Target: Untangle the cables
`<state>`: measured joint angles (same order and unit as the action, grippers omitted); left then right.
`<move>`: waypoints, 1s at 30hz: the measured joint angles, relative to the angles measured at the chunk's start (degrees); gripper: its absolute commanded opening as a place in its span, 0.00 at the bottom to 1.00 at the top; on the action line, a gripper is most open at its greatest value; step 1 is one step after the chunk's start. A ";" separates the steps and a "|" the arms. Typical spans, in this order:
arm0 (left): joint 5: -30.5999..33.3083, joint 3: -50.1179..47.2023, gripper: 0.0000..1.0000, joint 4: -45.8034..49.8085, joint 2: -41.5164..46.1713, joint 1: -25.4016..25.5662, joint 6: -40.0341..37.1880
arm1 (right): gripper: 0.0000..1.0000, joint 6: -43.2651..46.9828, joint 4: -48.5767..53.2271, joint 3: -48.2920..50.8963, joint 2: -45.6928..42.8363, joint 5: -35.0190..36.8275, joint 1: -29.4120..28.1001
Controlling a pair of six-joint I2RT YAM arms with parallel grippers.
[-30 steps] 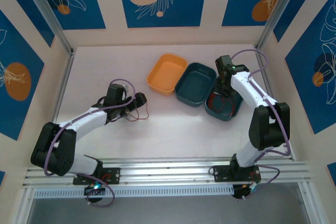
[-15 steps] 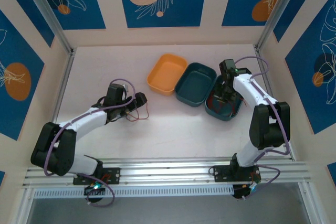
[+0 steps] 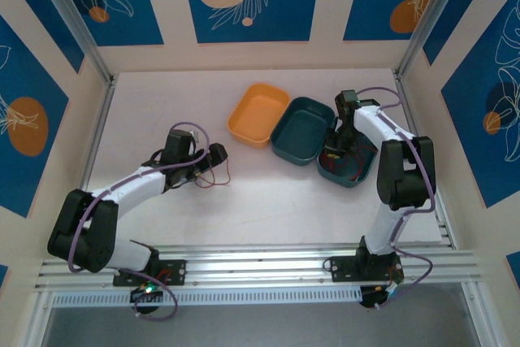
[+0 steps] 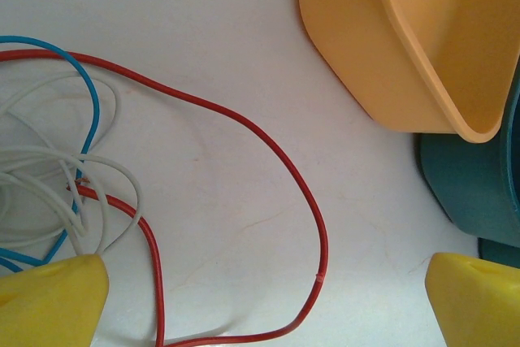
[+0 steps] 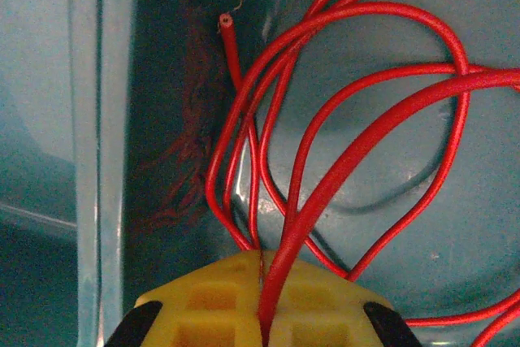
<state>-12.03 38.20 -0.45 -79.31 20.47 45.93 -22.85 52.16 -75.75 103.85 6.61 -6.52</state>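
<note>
Right, I take the orange tray [image 3: 258, 113] as my marker on the table [image 3: 276, 197]. In the top view the left claw [image 3: 218, 154] lies low over the table, to the left of the orange tray and nearer to the arm bases. In the left wrist view its two yellow fingertips [image 4: 50, 302] stand far apart, so that claw is released and holds nothing.

The loose cables [image 3: 218, 175] lie on the table just beside the left claw, again left of the orange tray and nearer to me. In the wrist view I can pick out a long red cable [image 4: 276, 152] curving toward the orange tray without touching it. A blue cable [image 4: 93, 111] and several white cables [image 4: 122, 180] are looped over one another on the side away from the tray.

A teal tray [image 3: 302, 129] sits right of the orange tray, touching it or nearly so. A second teal tray [image 3: 363, 170] sits beyond that, further right. The right claw [image 3: 341, 142] reaches down into this second tray. In the right wrist view the right claw is clenched on a red strand [image 5: 349, 160], which runs up from between the yellow fingers into a pile of red loops [image 5: 244, 127] on the tray floor.
</note>
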 measured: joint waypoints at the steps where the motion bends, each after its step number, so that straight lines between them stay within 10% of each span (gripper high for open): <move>1: 0.00 0.00 1.00 0.00 0.00 0.00 0.00 | 0.00 0.42 0.31 -0.13 0.00 -0.04 0.02; 14: 0.00 0.00 1.00 -0.17 0.00 0.00 0.00 | 0.01 8.72 4.61 -0.42 -0.02 -7.06 1.55; 30: 0.02 0.00 1.00 -0.13 0.22 0.00 0.00 | 0.51 6.49 9.03 -3.28 -7.65 -1.73 1.62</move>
<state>-12.01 38.20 -0.58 -79.09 20.47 45.93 -16.36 61.19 -79.02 96.20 4.89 -4.91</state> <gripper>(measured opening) 0.998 0.488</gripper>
